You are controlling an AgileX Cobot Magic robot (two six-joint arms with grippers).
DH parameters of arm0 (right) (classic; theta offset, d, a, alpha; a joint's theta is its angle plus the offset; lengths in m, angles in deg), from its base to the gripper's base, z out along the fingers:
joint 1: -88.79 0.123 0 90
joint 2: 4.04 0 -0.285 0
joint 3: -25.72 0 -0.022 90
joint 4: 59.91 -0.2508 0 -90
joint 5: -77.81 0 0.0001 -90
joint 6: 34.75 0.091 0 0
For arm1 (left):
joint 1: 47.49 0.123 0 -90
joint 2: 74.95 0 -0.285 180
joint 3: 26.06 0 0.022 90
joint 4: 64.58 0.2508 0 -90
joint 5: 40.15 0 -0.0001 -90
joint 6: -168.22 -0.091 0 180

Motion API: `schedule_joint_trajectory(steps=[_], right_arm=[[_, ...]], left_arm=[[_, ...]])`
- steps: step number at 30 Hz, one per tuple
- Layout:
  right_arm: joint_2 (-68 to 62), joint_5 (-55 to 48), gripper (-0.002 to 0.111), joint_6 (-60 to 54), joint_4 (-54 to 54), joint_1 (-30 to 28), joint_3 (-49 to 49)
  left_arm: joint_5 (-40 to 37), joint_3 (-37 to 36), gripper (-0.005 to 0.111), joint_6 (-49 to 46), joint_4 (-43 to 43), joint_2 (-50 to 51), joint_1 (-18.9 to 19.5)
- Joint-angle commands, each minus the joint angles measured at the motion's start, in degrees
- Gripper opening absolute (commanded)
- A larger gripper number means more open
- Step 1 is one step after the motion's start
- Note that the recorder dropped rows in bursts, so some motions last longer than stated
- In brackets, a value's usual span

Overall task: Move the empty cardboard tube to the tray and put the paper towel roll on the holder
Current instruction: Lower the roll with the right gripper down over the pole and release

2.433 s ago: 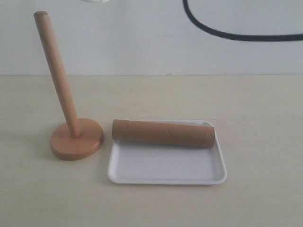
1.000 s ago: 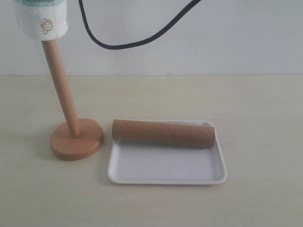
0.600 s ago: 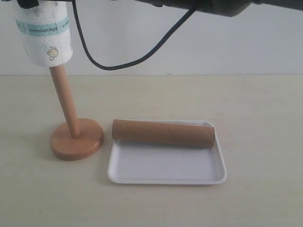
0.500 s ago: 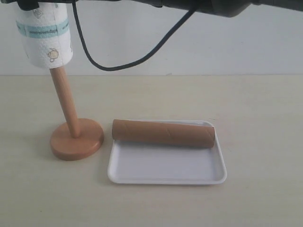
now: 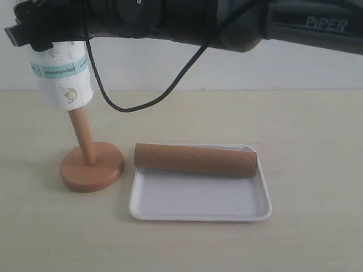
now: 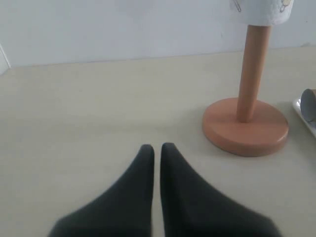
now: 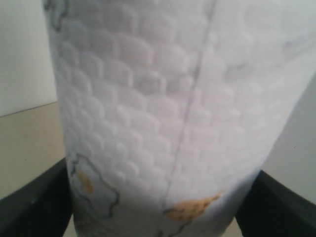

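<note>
Student: Roll (image 5: 62, 76) and tube (image 5: 195, 160), relative to holder (image 5: 91, 167)?
Tutor: Roll threaded over post's upper part, clamped by right gripper (image 7: 155, 202); tube in tray (image 5: 198, 211) beside base. Left gripper (image 6: 157, 148), fingers together, near base.

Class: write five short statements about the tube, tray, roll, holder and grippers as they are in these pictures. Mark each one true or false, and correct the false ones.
1. The tube lies on its side on the tray. True.
2. The right gripper is shut on the roll. True.
3. The holder stands on the table beside the tray, not in it. True.
4. The roll rests on the holder's base. False: it is only partway down the post, and bare post shows between it and the base.
5. The left gripper holds the tube. False: the left gripper is shut on nothing, over the table near the holder.
</note>
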State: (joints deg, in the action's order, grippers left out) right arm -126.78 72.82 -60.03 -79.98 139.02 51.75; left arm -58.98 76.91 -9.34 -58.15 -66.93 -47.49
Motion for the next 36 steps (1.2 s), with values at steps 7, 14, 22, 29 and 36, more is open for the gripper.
schedule_joint_trajectory(steps=[7, 14, 22, 29, 36], right_arm=[[-2.8, 2.5, 0.000, 1.4, -0.1, 0.0, 0.6], [-2.8, 8.1, 0.000, 1.6, -0.1, 0.0, -4.3], [-3.0, 12.1, 0.000, 2.2, -0.1, 0.0, -8.9], [-5.7, 13.0, 0.000, 3.0, -0.1, 0.0, -9.5], [-8.4, 15.4, 0.000, 3.9, -0.1, 0.0, -9.5]], left_arm=[[0.6, -0.2, 0.004, 0.1, -0.7, -0.2, 0.0], [0.6, -0.2, 0.004, 0.1, -0.7, -0.2, 0.0], [0.6, -0.2, 0.004, 0.1, -0.7, -0.2, 0.0], [0.6, -0.2, 0.004, 0.1, -0.7, -0.2, 0.0], [0.6, -0.2, 0.004, 0.1, -0.7, -0.2, 0.0]])
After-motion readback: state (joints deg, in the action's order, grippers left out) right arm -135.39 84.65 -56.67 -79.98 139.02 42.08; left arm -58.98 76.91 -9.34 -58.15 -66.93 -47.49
